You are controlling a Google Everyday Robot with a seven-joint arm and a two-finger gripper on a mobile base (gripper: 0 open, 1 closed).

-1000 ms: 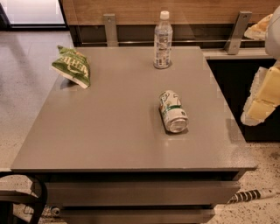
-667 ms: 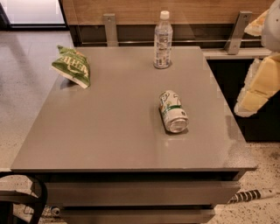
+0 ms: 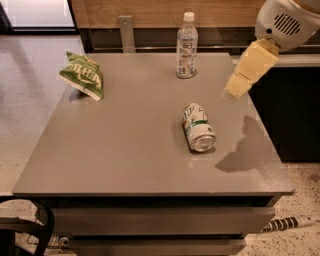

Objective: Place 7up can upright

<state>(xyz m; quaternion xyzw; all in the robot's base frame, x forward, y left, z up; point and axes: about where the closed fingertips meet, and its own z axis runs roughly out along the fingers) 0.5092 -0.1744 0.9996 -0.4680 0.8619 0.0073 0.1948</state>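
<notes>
In the camera view, the 7up can (image 3: 199,127) is lying on its side on the grey counter (image 3: 125,150), a little right of the middle. One shiny metal end is facing the near edge, and the other end is pointing toward the far side. Its green bands and logo are showing along the upper flank.

The gripper (image 3: 233,92) is hanging in the air over the right part of the counter, beyond and to the right of the can and well apart from it. It is showing as a cream-coloured block slanting down and to the left from the white rounded arm housing (image 3: 286,22) in the upper right corner. Whether it is released or clenched, I cannot tell from this angle, and it is carrying nothing that shows. Its dark shadow (image 3: 245,150) is falling on the counter just right of the can, reaching toward the right edge.

A clear plastic bottle (image 3: 186,46) with a white cap is standing upright near the far edge, beyond the can. A green snack bag (image 3: 83,75) is sitting crumpled by the far left corner, well apart from both. Speckled floor (image 3: 27,100) is showing to the left of the counter, and a wooden panel (image 3: 150,7) is running behind it.
</notes>
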